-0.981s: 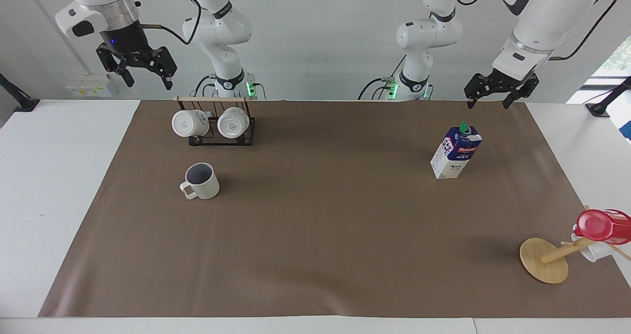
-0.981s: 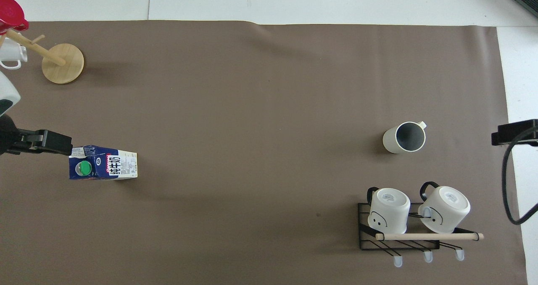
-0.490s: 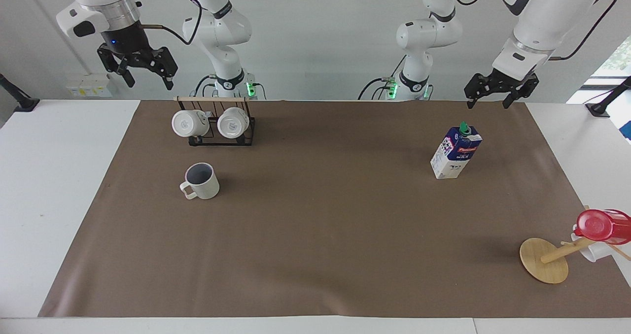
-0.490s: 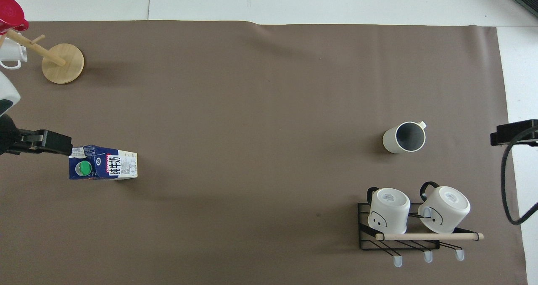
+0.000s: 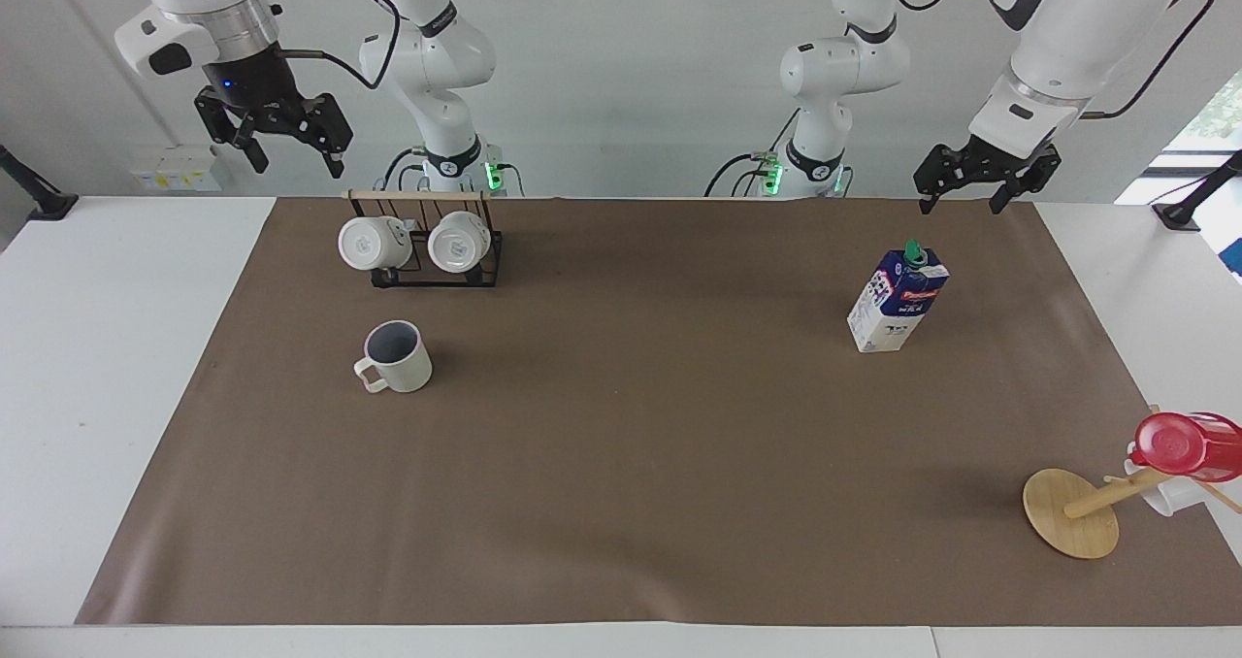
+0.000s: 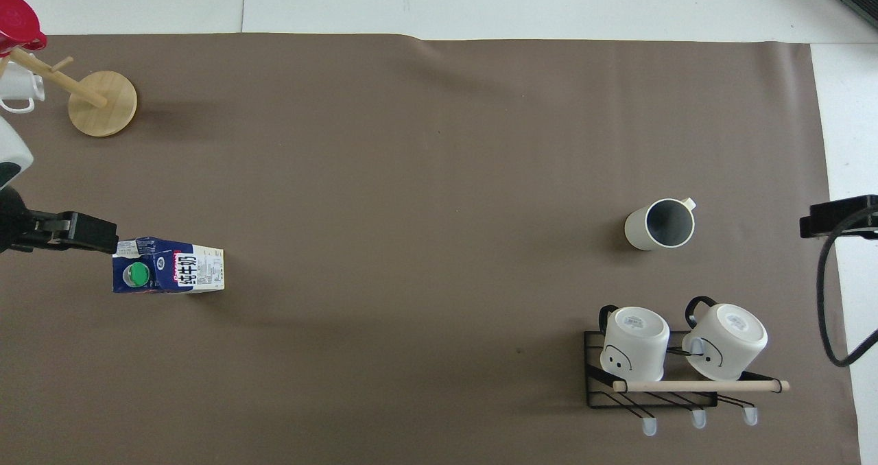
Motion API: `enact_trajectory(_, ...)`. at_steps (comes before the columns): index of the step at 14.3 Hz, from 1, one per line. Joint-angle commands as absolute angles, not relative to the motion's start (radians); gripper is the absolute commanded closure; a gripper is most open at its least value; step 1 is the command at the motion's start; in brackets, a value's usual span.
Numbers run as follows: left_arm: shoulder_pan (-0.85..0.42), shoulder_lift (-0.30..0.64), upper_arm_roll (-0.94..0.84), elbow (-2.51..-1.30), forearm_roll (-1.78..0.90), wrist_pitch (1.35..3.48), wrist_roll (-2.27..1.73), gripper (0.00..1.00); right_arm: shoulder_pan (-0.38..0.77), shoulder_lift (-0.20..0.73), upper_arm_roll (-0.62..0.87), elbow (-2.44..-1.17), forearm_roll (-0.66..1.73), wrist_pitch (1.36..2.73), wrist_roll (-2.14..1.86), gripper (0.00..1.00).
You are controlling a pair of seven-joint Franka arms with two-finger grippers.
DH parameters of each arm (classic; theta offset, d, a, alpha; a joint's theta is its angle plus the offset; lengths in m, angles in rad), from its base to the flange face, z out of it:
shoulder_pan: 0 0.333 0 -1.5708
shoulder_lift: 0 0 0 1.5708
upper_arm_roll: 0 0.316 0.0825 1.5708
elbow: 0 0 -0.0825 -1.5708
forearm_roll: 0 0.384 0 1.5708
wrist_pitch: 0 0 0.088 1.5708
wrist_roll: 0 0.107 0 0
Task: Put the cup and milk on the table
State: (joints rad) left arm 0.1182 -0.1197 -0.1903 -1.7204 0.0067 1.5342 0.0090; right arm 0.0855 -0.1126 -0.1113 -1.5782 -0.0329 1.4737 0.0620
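The off-white cup (image 5: 395, 356) (image 6: 660, 224) with a grey-purple inside stands upright on the brown mat of the table (image 5: 631, 464) (image 6: 425, 177), toward the right arm's end. The milk carton (image 5: 897, 298) (image 6: 168, 267) stands upright on the mat toward the left arm's end, green cap on top. My right gripper (image 5: 289, 154) is open and empty, raised high above the table's edge near the mug rack. My left gripper (image 5: 960, 198) is open and empty, raised above the mat's edge near the milk; only part of it shows in the overhead view (image 6: 75, 232).
A black wire rack (image 5: 432, 250) (image 6: 658, 376) with two white mugs stands nearer to the robots than the cup. An upright wooden mug tree (image 5: 1072, 512) (image 6: 101, 103) with a red plastic cup (image 5: 1184, 443) stands farther from the robots than the milk.
The right gripper has barely moved. The left gripper, cup and milk have not moved.
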Motion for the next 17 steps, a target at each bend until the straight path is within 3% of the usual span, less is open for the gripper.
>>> enact_trajectory(1, 0.126, -0.124, -0.195, -1.709, 0.014, 1.519, 0.002, 0.00, 0.084, -0.121, -0.110, -1.589, -0.028, 1.473, 0.058, 0.00)
enact_trajectory(6, 0.126, -0.126, -0.195, -1.709, 0.014, 1.517, 0.002, 0.00, 0.089, -0.117, -0.107, -1.606, -0.031, 1.477, 0.063, 0.00)
enact_trajectory(10, 0.126, -0.126, -0.195, -1.709, 0.014, 1.517, 0.002, 0.00, 0.149, -0.111, -0.106, -1.695, -0.031, 1.606, 0.129, 0.00)
enact_trajectory(14, 0.126, -0.126, -0.195, -1.709, 0.014, 1.519, 0.003, 0.00, 0.167, -0.058, -0.106, -1.769, -0.031, 1.751, 0.158, 0.00)
enact_trajectory(17, 0.126, -0.124, -0.195, -1.709, 0.014, 1.519, 0.003, 0.00, 0.170, 0.036, -0.106, -1.772, -0.029, 1.837, 0.211, 0.00)
